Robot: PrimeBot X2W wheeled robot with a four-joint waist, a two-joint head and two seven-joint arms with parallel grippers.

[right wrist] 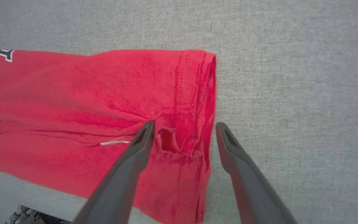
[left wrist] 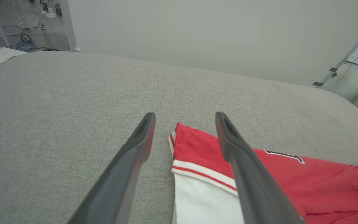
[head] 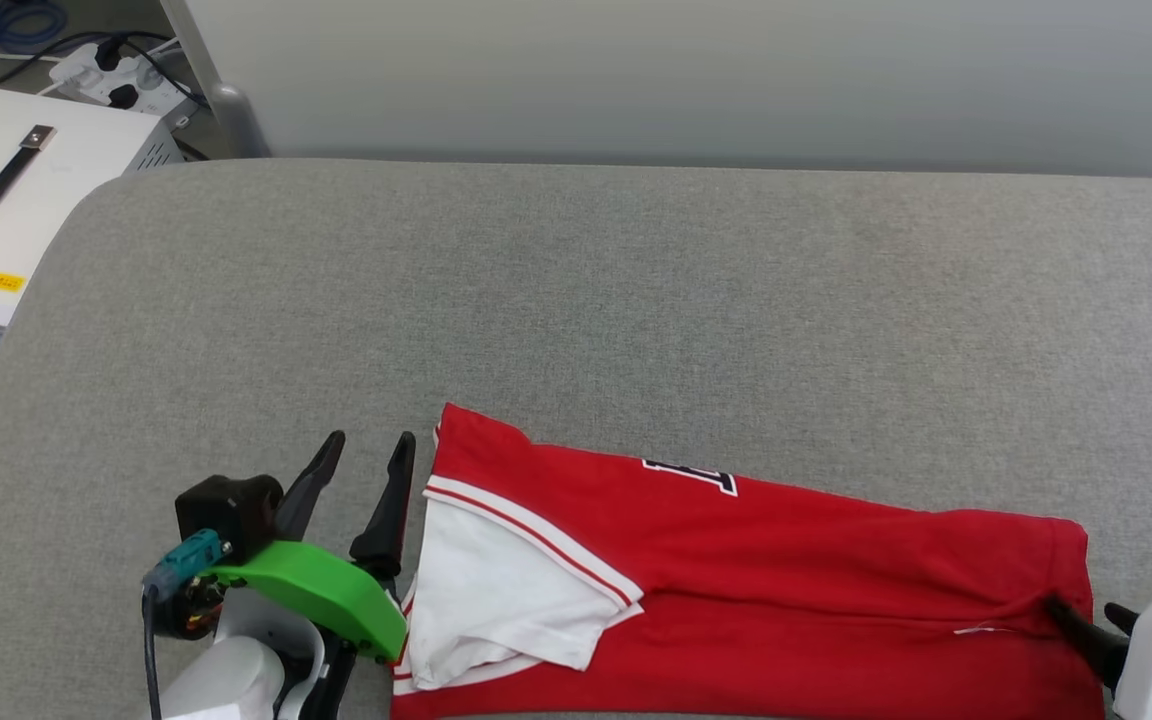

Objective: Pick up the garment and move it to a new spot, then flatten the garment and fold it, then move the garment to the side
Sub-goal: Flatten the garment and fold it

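The garment lies folded into a long red band near the front edge of the grey padded surface. Its white sleeve with striped trim is on top at the left end, and part of a black character shows on the chest. My left gripper stands open just beyond that left end. In the left wrist view the garment's shoulder corner sits between the open left gripper's fingers. My right gripper is open at the hem end. In the right wrist view the right gripper straddles the garment's puckered hem edge, gripping nothing.
A white box with a black handle stands on the floor past the surface's left edge. A power strip with cables and a metal leg lie behind it. A pale wall panel runs along the far edge.
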